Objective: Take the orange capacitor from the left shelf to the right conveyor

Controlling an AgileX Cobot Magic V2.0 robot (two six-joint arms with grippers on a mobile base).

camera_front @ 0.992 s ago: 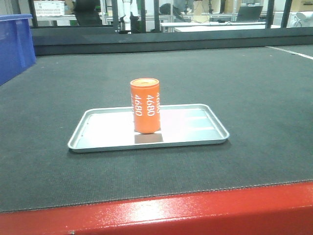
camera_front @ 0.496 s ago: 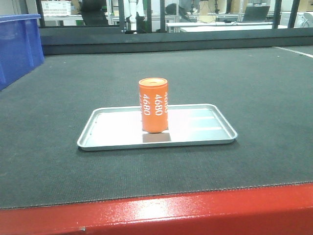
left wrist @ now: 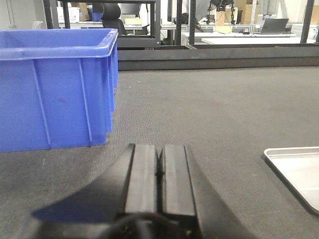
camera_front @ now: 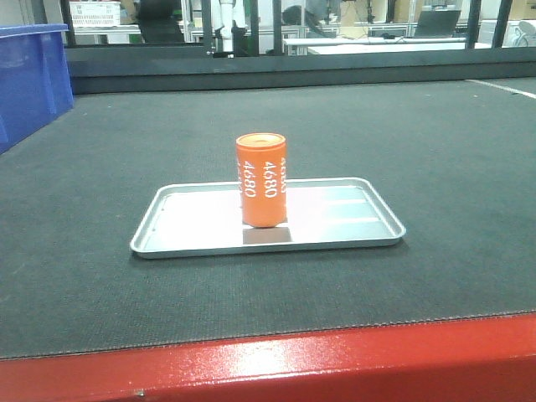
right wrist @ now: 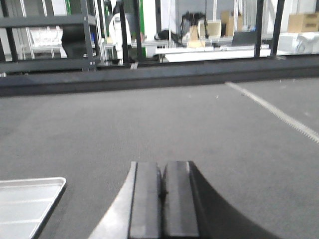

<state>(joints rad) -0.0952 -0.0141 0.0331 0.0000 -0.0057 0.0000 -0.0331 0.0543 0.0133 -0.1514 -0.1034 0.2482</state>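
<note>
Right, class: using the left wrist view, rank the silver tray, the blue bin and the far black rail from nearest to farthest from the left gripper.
From the left gripper:
1. Silver tray, its corner low on the right.
2. Blue bin, on the left, a little further up the belt.
3. Black rail, across the belt's far edge.

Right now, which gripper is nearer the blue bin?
Left. The left gripper has the bin just ahead to its left. The right gripper sees only the tray on its left, with no bin in its view.
</note>
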